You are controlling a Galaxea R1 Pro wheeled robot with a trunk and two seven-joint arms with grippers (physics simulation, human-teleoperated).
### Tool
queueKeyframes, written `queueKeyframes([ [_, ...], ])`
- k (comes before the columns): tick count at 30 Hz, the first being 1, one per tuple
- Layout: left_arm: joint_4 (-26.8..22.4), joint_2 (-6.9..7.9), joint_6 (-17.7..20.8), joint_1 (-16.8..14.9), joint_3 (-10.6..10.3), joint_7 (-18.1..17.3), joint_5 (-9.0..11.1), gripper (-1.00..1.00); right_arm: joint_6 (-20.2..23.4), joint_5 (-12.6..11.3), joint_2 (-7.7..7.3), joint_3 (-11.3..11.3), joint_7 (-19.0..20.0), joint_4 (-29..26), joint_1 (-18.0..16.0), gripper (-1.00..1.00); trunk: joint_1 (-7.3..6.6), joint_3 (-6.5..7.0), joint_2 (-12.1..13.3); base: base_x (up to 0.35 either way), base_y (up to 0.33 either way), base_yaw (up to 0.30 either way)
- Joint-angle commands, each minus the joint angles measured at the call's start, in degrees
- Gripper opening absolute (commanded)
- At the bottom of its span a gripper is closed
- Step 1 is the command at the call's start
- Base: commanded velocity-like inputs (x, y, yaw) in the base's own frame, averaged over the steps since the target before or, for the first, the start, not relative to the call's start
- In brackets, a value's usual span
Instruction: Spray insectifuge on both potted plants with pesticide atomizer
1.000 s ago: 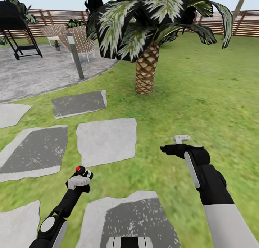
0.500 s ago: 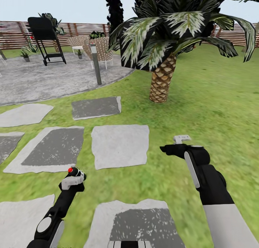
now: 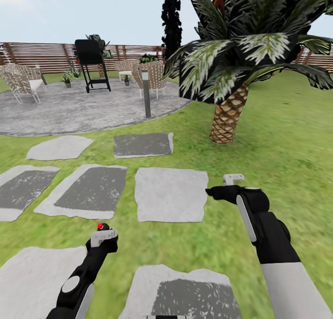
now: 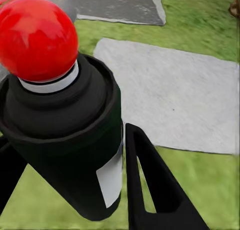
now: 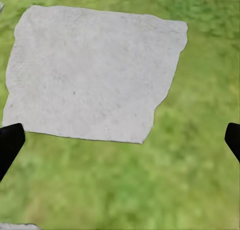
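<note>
Wide view first: the garden lawn runs out to a brown slatted fence, with the round grey paved circle off to the robot's left and a tall palm standing ahead and to the right, well out of the way and no part of this job. Stepping stones lie in a loose trail from the robot's base toward the paving, which looks like the sensible line to drive. On the paving there's a black grill, wicker chairs and a slim lamp post at the near edge, something to steer around. Now the arms, both tucked low and forward in a carrying pose, sensible while the base travels. The right gripper is empty, fingers spread wide over grass and a pale stone in its wrist view. The left gripper is clamped on the pesticide atomizer, and the wrist view shows it close up: a dark bottle with a pale label patch and a round red top, held upright between the fingers so the head is free to fire. And the targets: two tiny potted plants and at the far side of the paving, either side of the grill, well beyond spraying reach, so I'd say this is the approach leg, spraying not yet begun
</note>
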Motion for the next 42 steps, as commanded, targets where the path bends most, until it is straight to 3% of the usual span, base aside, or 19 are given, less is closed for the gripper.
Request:
queueKeyframes([
  [1, 0.01, -0.11, 0.51, -0.01, -0.74, 1.16, 0.02, -1.00, 0.00, 0.01, 0.02, 0.11, -0.03, 0.01, 0.01, 1.00, -0.02, 0.23, 0.02, 0.000, 0.000, 0.268],
  [2, 0.03, -0.46, 1.01, 0.00, -1.51, 4.81, 0.17, -1.00, 0.00, 0.04, 0.02, 0.54, -0.07, 0.01, 0.02, 1.00, -0.05, 0.45, 0.03, 0.000, 0.000, 0.268],
  [4, 0.05, -1.04, 1.46, 0.00, -2.04, 8.25, 0.06, -1.00, 0.01, 0.02, 0.03, 0.96, -0.08, 0.02, 0.02, 1.00, -0.10, 0.89, 0.06, 0.000, 0.000, 0.268],
  [8, 0.12, -1.32, 1.78, -0.01, -3.33, 10.01, -0.07, -1.00, 0.07, 0.03, 0.01, 1.10, -0.09, 0.02, 0.01, 1.00, -0.20, 1.78, 0.11, 0.000, 0.000, 0.268],
  [12, 0.19, -1.36, 2.25, -0.06, -3.71, 10.25, 0.09, -1.00, 0.09, 0.07, 0.01, 1.11, -0.09, 0.02, -0.01, 1.00, -0.31, 2.67, 0.16, 0.000, 0.000, 0.268],
  [19, 0.31, -1.34, 6.33, -0.17, -3.79, 10.10, 0.13, -1.00, 0.01, 0.08, 0.01, 1.11, -0.15, 0.02, -0.01, 1.00, -0.49, 4.22, 0.26, 0.000, 0.000, 0.268],
  [33, 0.83, -1.33, 6.58, -0.28, -3.79, 10.26, -0.21, -1.00, -0.27, 0.31, 0.06, 1.13, -0.81, 0.48, 0.01, 1.00, -0.85, 7.32, 0.45, 0.000, 0.000, 0.268],
  [39, 0.84, -1.33, 6.70, -0.31, -3.84, 10.08, -0.23, -1.00, -0.67, 1.43, 0.06, 1.55, -6.50, 1.32, 0.02, 1.00, -1.00, 8.65, 0.53, 0.000, 0.000, 0.270],
  [42, 0.84, -1.33, 7.69, -0.49, -3.87, 9.96, -0.22, -1.00, -3.71, 1.60, 0.06, 2.11, -7.59, 1.34, 1.67, 1.00, -1.08, 9.31, 0.57, 0.000, 0.000, 0.270],
])
